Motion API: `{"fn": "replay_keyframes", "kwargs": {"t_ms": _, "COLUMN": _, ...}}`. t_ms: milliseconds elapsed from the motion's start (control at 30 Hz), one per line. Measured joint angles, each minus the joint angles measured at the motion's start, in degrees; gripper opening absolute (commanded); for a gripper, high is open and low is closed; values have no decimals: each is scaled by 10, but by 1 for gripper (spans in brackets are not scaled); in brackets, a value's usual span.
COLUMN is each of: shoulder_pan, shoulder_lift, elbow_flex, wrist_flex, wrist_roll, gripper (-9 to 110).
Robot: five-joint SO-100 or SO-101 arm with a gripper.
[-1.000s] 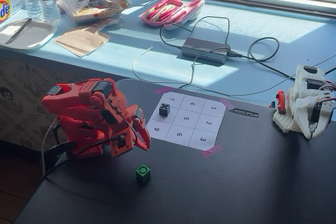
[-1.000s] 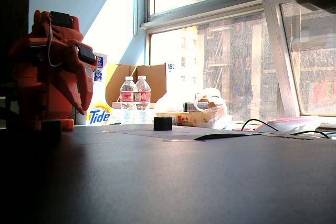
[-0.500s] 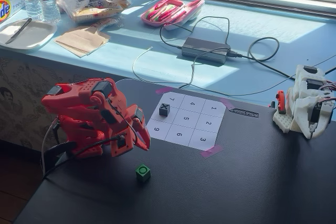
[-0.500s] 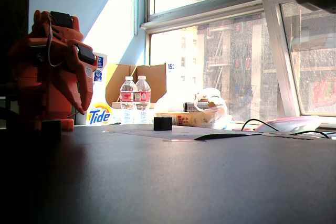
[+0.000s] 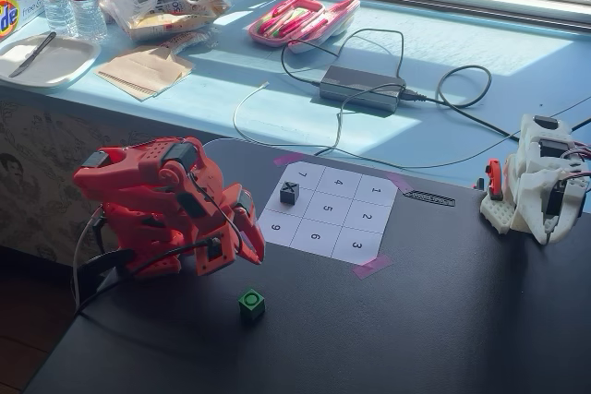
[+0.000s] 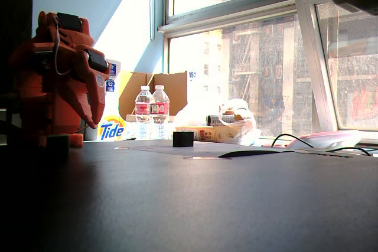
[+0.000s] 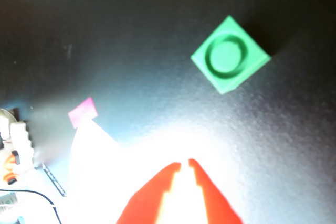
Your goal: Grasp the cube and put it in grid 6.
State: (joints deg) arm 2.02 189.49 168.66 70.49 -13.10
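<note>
The green cube [image 5: 251, 304] with a dark ring on top sits on the black table, in front of the paper sheet and off it. In the wrist view it [image 7: 230, 54] lies ahead and to the right of my red gripper [image 7: 184, 164]. The jaws stand nearly together with nothing between them. In a fixed view the gripper [image 5: 253, 248] hangs folded at the arm's base, up and left of the cube and apart from it. Grid 6 [image 5: 315, 237] is the middle cell of the sheet's near row and is bare.
A dark grey cube marked X [image 5: 289, 193] stands on the sheet's left middle cell; it also shows in a fixed view [image 6: 183, 139]. A white arm [image 5: 540, 182] stands at the table's right edge. Cables and a power adapter [image 5: 362, 88] lie on the blue sill behind.
</note>
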Motion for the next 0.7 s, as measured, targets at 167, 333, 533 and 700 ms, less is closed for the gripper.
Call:
{"fn": "replay_keyframes", "kwargs": {"t_ms": 167, "shoulder_pan": -7, "shoulder_lift": 1, "elbow_flex": 2, "wrist_flex": 0, "wrist_roll": -9, "gripper": 5}}
{"fn": "replay_keyframes", "kwargs": {"t_ms": 333, "shoulder_pan": -12, "shoulder_lift": -25, "elbow_flex": -11, "wrist_flex": -17, "wrist_roll": -8, "gripper": 36}}
{"fn": "replay_keyframes", "kwargs": {"t_ms": 533, "shoulder_pan": 12, "shoulder_lift": -276, "elbow_flex": -292, "wrist_flex": 40, "wrist_roll": 67, "gripper": 39}}
{"fn": "replay_keyframes", "kwargs": {"t_ms": 700, "shoulder_pan": 72, "shoulder_lift": -483, "elbow_flex": -504, "wrist_flex": 141, "wrist_roll": 89, "gripper": 39}}
